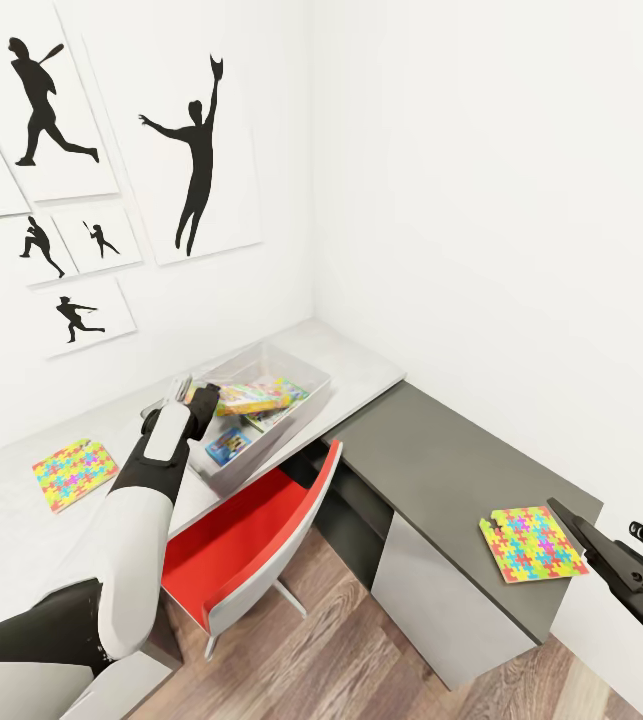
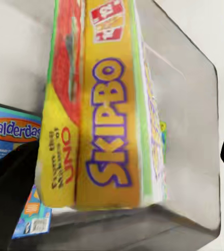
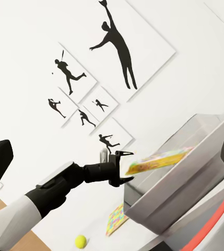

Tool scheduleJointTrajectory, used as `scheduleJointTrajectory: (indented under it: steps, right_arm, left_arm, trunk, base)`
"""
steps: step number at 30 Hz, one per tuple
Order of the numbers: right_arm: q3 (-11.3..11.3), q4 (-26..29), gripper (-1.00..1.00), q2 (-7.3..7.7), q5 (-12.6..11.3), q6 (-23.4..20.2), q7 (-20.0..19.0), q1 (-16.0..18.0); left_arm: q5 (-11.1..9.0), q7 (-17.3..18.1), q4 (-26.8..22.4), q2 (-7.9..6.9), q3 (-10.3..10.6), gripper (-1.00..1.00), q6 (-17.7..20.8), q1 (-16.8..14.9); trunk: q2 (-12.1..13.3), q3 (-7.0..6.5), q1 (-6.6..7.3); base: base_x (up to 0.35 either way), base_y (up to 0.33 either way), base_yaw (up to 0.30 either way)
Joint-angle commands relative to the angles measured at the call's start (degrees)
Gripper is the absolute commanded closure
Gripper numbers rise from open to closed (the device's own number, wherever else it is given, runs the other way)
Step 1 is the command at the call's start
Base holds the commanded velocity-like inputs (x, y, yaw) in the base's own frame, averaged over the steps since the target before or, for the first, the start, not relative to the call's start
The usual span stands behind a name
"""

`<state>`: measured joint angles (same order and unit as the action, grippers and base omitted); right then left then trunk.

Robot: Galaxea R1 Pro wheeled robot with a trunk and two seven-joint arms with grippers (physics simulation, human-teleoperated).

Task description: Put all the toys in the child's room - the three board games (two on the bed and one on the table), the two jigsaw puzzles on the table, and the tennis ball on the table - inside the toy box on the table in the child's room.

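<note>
White walls meet in a corner behind the desk (image 1: 361,375), and one wall carries black silhouette prints (image 1: 196,165) of ball players. At the desk's corner stands the toy box (image 1: 306,405), a shallow grey bin. The left gripper (image 1: 193,400) hangs over the bin's near end, its fingers spread wide open by the Skip-Bo box (image 2: 109,115), which tilts on edge with its far end down inside the bin. A smaller blue game box (image 1: 227,444) lies flat on the bin's floor, just beside the gripper. One puzzle (image 1: 74,472) lies on the desk well to the bin's left, apart from it. A second puzzle (image 1: 533,542) sits on the darker desk wing, far to the bin's right. The right gripper (image 1: 586,530) hovers just beside that second puzzle; whether its fingers are spread or closed I cannot tell. In the right wrist view a tennis ball (image 3: 80,241) rests on the desk near the first puzzle. A red chair (image 1: 251,540) stands pushed in below the bin.
</note>
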<state>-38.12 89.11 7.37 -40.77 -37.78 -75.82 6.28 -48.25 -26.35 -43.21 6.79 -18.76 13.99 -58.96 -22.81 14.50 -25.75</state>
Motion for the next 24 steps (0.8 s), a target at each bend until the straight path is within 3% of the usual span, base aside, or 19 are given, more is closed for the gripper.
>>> scheduleJointTrajectory:
  steps: [1,11,19,24]
  right_arm:
    - [0.0,0.0,-1.00,0.01,-0.2,-0.5,-0.1,0.0]
    - [-0.1,0.0,-1.00,0.06,-0.2,-0.5,-0.1,0.0]
    - [-0.1,0.0,-1.00,0.02,-0.2,-0.5,-0.1,0.0]
    - [-0.1,0.0,-1.00,0.01,-0.1,-0.5,-0.1,0.0]
  left_arm:
    - [-0.4,-0.3,-0.1,0.06,-0.2,-1.00,0.3,0.0]
    - [-0.6,-0.3,0.0,-1.71,-0.2,-1.00,0.6,-0.1]
    - [-0.6,-0.3,0.1,-3.93,-0.2,-1.00,4.0,-0.1]
    - [-0.6,-0.4,0.1,-4.21,-0.2,-1.00,5.0,-0.1]
  trunk:
    - [-0.1,0.11,-0.03]
    - [-0.1,0.11,-0.03]
    - [-0.1,0.11,-0.03]
    - [-0.1,0.11,-0.03]
  base:
    - [0.000,0.000,0.000]
    - [0.000,0.000,0.000]
    - [0.000,0.000,0.000]
    - [0.000,0.000,0.000]
